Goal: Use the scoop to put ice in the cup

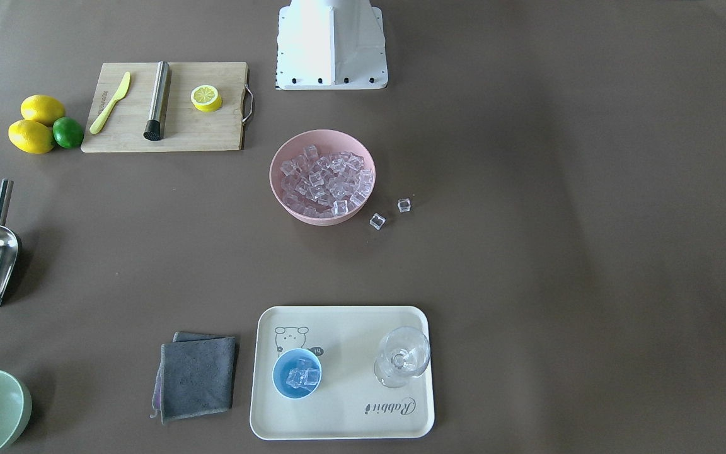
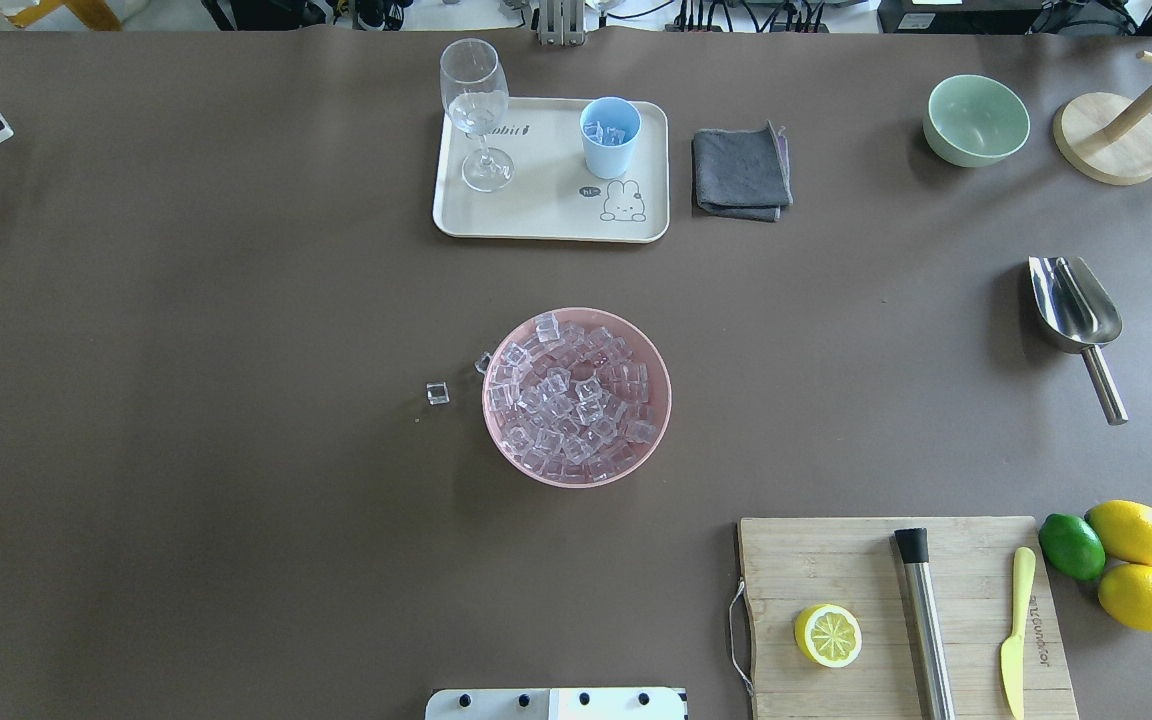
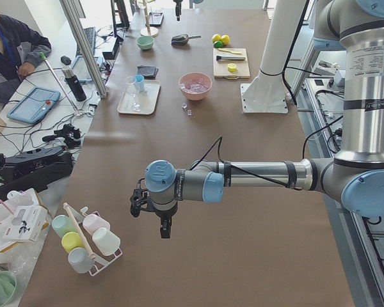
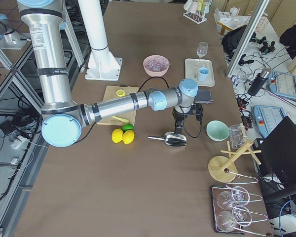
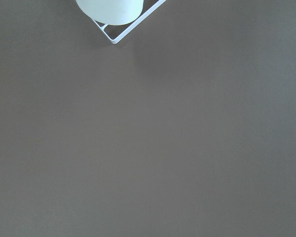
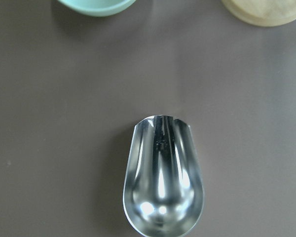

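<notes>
Item 1, scoop [image 2: 1074, 305]: lies flat on the surface, trough empty, at about 3 o'clock from the pink bowl [image 2: 576, 312] in my overhead view, handle pointing to 5 o'clock. Nothing grips it

Item 2, right gripper [image 4: 179, 127]: hangs high above the scoop. I cannot tell how its jaws stand, as only the side view shows it and the wrist view shows no jaws

Item 3, left gripper [image 3: 164, 229]: over bare surface, well apart from all the task's things. Jaws: again I cannot tell

Item 4, cup [image 2: 610, 137]: upright on the tray [image 2: 546, 210], at 12 o'clock from the bowl, with a few pieces of ice [image 1: 303, 376] inside

Item 5, ice stock: the bowl is heaped, and two loose cubes [image 2: 437, 393] lie on the surface at its 9 o'clock side

Status, my judgement: ice is in the cup and the scoop is set down, so the task looks done or nearly so. Left, if anything: another scoopful, and the strays
</notes>
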### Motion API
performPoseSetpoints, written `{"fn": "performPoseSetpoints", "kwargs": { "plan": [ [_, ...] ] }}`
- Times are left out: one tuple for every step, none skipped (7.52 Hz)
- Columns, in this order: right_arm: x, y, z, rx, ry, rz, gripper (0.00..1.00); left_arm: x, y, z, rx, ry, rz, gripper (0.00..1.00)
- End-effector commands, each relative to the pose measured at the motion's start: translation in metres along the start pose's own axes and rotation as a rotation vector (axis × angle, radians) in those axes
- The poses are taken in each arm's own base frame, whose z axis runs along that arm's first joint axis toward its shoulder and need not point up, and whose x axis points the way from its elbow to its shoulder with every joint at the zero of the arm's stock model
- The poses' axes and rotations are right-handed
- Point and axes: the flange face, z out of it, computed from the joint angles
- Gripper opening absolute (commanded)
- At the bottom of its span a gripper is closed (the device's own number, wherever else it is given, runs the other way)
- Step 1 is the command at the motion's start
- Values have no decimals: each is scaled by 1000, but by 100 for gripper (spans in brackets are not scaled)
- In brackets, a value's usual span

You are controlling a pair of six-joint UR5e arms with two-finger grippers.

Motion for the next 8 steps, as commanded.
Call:
{"fn": "performPoseSetpoints", "kwargs": {
  "plan": [
    [117, 29, -33, 46, 39, -113, 100, 2, -1, -2, 4, 3, 3, 98],
    [148, 52, -20, 18, 30, -68, 100, 3, -2, -2, 5, 4, 5, 98],
    [151, 56, -19, 16, 29, -69, 100, 2, -1, -1, 3, 4, 4, 98],
    [152, 59, -17, 13, 24, -66, 100, 1, -1, -1, 2, 4, 3, 98],
    [152, 59, -17, 11, 25, -63, 100, 1, -1, 0, 2, 4, 7, 98],
    [152, 58, -16, 9, 25, -60, 100, 0, 0, 2, -2, 1, 5, 98],
    [152, 58, -16, 9, 25, -63, 100, 0, 0, 2, -2, 2, 7, 98],
    [153, 59, -16, 9, 23, -61, 100, 0, 0, 1, -1, 2, 6, 98]
  ]
}}
